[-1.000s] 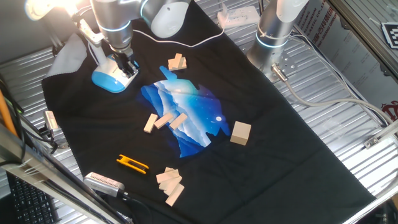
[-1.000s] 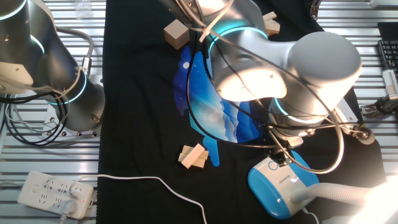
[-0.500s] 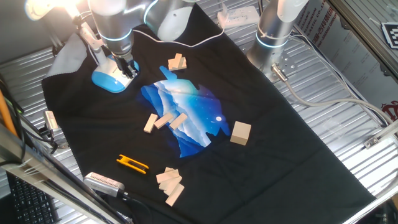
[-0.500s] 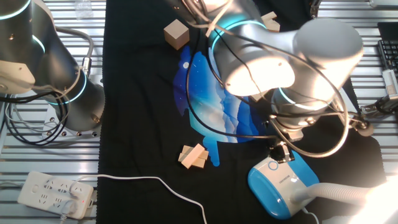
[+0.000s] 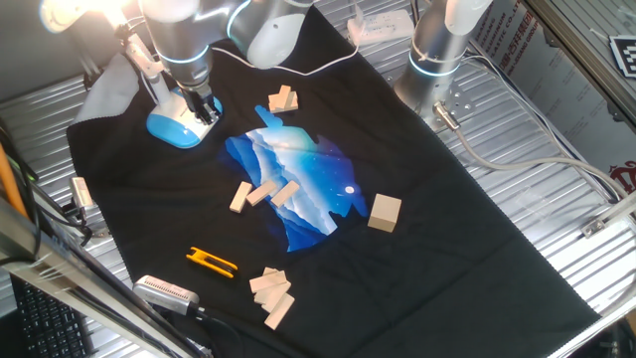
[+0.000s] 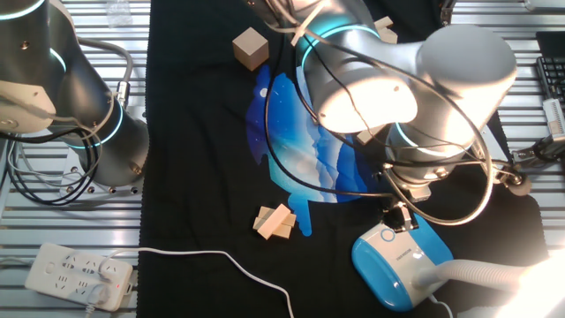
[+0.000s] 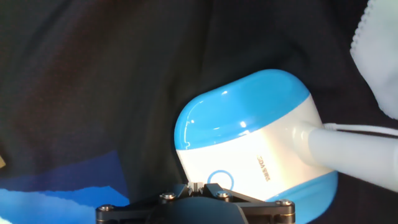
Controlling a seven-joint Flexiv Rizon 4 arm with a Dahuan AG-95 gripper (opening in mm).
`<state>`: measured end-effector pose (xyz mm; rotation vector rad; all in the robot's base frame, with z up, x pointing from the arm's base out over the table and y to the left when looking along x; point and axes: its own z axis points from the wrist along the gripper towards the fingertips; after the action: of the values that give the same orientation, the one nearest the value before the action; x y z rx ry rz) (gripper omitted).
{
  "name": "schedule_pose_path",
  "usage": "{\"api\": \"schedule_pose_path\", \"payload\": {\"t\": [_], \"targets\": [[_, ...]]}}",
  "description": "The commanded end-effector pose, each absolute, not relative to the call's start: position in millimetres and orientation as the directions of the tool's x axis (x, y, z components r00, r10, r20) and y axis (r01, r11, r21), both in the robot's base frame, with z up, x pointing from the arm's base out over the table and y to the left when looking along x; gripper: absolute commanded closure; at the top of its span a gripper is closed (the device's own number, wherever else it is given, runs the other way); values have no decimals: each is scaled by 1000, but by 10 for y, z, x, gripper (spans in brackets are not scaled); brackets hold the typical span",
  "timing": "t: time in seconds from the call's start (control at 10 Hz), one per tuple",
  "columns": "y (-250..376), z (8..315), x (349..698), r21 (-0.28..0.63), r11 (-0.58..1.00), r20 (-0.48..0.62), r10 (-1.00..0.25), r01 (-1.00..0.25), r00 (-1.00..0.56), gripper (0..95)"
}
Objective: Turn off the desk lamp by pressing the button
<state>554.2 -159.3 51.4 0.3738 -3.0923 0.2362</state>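
- Against half a second ago, almost nothing differs: the gripper (image 6: 399, 218) holds the same spot at the near edge of the desk lamp (image 6: 399, 265); I judge it has paused
- The glare at the lamp's head (image 5: 75, 14) is there in both fixed views, so the lamp looks still lit and the press, in my judgement, has not yet done its work
- The button (image 7: 219, 181) lies on the lamp's white top face, near the edge nearest the gripper; in the hand view the fingertips sit just beside its ring, and contact cannot be told
- The fingers are closed; the hand view shows the gripper at the bottom edge
- The lamp stands on the black cloth (image 5: 477, 209), left of the blue print (image 5: 293, 184)
- No container shows in any view; wooden blocks (image 5: 262, 192) lie loose to the lamp's right
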Motion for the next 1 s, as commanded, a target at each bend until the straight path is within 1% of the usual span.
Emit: {"api": "schedule_pose_path", "payload": {"t": [0.1,1.0], "targets": [[-1616,503,5557,-151,959,38,-237,-240,-971,950],[-1749,493,5552,-140,953,29,-267,-268,-963,950]]}}
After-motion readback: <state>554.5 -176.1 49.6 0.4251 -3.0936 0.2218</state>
